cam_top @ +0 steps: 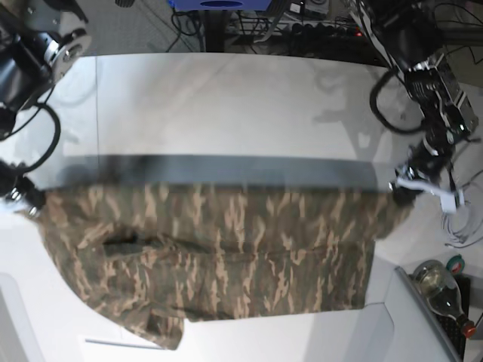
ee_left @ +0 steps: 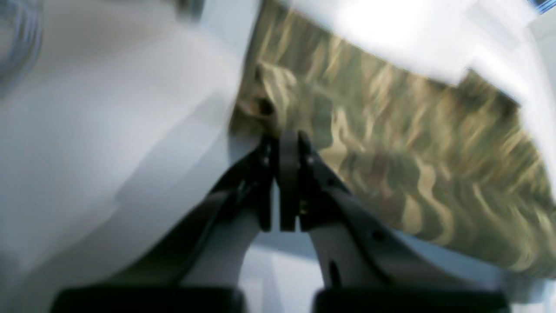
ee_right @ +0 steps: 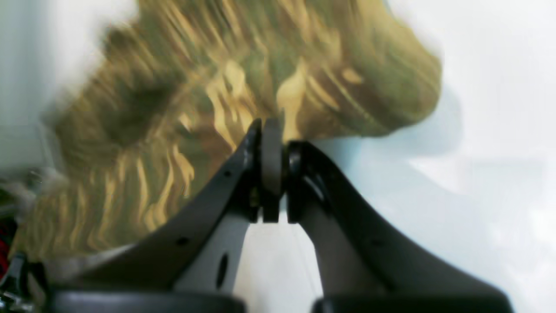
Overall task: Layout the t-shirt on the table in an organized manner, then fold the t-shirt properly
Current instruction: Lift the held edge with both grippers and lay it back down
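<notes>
While both arms reach out to opposite edges of the table (cam_top: 226, 90), we see the t-shirt (cam_top: 226, 241) stretched taut between them above the white top. The left gripper (ee_left: 282, 141) is clamped on one corner of the cloth, the right gripper (ee_right: 269, 126) pinched on the other; both wrist views are blurred.
</notes>
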You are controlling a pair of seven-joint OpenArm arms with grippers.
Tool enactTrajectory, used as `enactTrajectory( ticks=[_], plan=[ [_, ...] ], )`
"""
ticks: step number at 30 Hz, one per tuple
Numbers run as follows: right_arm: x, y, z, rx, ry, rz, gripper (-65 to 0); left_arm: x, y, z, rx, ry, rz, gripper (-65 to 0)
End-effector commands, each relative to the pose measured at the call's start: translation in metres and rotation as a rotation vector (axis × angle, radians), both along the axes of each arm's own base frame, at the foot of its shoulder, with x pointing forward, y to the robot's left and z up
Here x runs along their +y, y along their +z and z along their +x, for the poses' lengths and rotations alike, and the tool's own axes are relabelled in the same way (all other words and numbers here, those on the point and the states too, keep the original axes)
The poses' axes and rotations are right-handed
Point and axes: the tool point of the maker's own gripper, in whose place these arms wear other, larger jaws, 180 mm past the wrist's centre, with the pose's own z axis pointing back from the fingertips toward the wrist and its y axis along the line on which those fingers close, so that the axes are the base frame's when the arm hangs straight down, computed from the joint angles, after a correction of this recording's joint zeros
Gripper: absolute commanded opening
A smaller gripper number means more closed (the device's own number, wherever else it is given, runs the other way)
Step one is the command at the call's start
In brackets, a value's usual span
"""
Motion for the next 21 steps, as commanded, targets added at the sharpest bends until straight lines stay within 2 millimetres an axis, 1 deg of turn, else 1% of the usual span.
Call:
enactTrajectory(
  ticks=[1,2,6,8,10,12,13,14,15,17,18,19,20,21],
  plan=[
    [-0.010,0.010,0.007,-0.048,-0.011,-0.038,-64.8,0.013,0.006,-0.002,-0.038,0.034,0.022,-65.0],
    [-0.007,0.004,0.003,-0.044,-0.003,-0.050,-64.8,0.014,-0.005,-0.012,-0.028,0.046,0.018,-65.0],
    [0.000,-0.024,-0.018,-0.009,0.004,-0.067,-64.8,0.014,-0.038,-0.040,0.023,0.078,-0.009,-65.0],
    [0.000,-0.036,-0.032,0.022,-0.001,-0.061,-64.8,0.013,-0.048,-0.049,0.050,0.081,-0.019,-65.0],
    [0.005,-0.043,-0.041,0.040,-0.001,-0.051,-64.8,0.014,-0.049,-0.054,0.058,0.082,-0.014,-65.0],
    [0.008,-0.039,-0.042,0.028,0.004,-0.063,-64.8,0.016,-0.043,-0.055,0.047,0.077,0.003,-65.0],
    [0.009,-0.035,-0.040,0.017,0.007,-0.070,-64.8,0.016,-0.038,-0.052,0.034,0.075,0.011,-65.0],
    [0.009,-0.030,-0.034,-0.002,0.008,-0.075,-64.8,0.016,-0.035,-0.049,0.025,0.072,0.017,-65.0],
    [0.009,-0.022,-0.025,-0.027,0.009,-0.081,-64.8,0.017,-0.026,-0.040,-0.001,0.069,0.024,-65.0],
    [0.007,-0.001,0.000,-0.087,0.011,-0.091,-64.8,0.017,0.000,-0.016,-0.062,0.057,0.042,-65.0],
    [0.007,0.009,0.009,-0.107,0.018,-0.092,-64.8,0.015,0.010,-0.008,-0.073,0.042,0.049,-65.0],
    [0.006,0.024,0.020,-0.135,0.027,-0.101,-64.8,0.015,0.026,0.003,-0.093,0.029,0.061,-65.0],
    [0.006,0.035,0.027,-0.155,0.033,-0.114,-64.8,0.014,0.039,0.010,-0.104,0.016,0.076,-65.0],
    [0.006,0.039,0.026,-0.155,0.041,-0.121,-64.8,0.014,0.048,0.014,-0.111,0.007,0.093,-65.0]
  ],
)
